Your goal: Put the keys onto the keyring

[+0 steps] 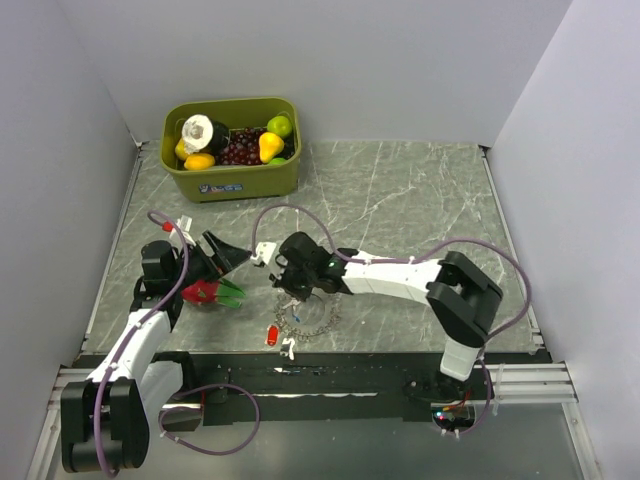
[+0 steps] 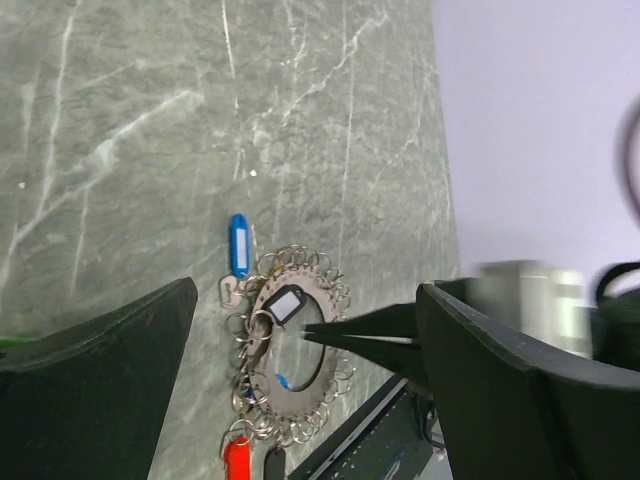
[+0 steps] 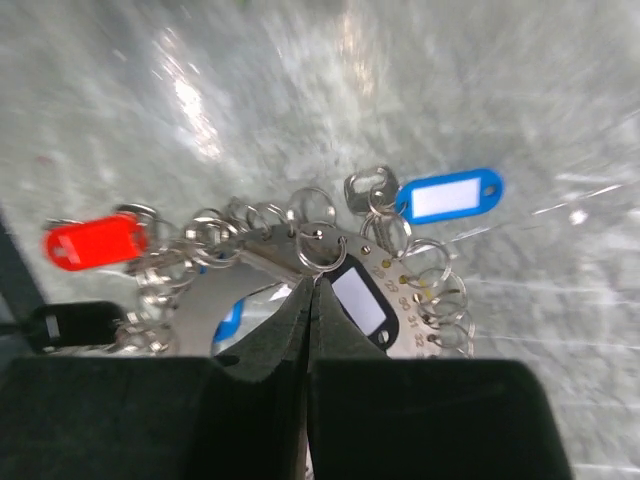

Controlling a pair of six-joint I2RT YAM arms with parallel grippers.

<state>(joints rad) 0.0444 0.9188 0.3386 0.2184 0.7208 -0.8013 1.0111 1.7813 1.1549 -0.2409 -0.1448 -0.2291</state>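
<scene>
Keyring (image 1: 305,322): laid by near edge of surface (image 1: 400,200), keys (image 3: 447,195) touching it. Right pincer (image 3: 310,300): pressed together over it. Left pincer (image 2: 305,288): spread, empty. Risk: keyring dragged over edge if snagged by tips.

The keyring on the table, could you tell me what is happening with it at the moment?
The right gripper has its jaws closed, tips down at the inner edge of the keyring, beside a black-tagged key; whether they pinch it is unclear. The left gripper hovers nearby with jaws wide open, holding nothing. A blue-tagged key and a red-tagged key lie at its rim.
</scene>
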